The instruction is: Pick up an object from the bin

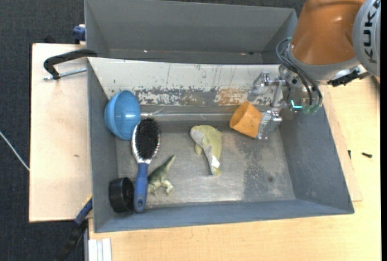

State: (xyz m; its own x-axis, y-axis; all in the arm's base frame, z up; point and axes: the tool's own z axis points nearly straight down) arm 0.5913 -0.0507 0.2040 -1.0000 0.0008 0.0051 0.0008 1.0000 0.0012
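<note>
Gripper (266, 125): it is hanging low by the back right corner of the grey metal bin (314, 160), close to the back wall; whether it is spread or pressed together cannot be told from this angle.
Nearest thing: an orange, cup-like plastic piece (245, 120) is lying tilted at the foot of the back wall, touching or just beside the gripper's left side. Whether it is being pinched cannot be told.
Risk of a miss: the orange piece is sitting off to one side of the gripper, so a closing pinch is likely catching only its rim, and it may be slipping out or rolling away along the wall.
Risk of a collision: the back wall is standing very near, so any push further that way may be scraping metal.
Risk on lifting: a tilted, smooth piece held by one edge may be swinging and dropping.
Neighbours: a pale yellow-green soft toy (207, 144) is lying mid-floor, well apart, and is unlikely to be interfering.
</note>
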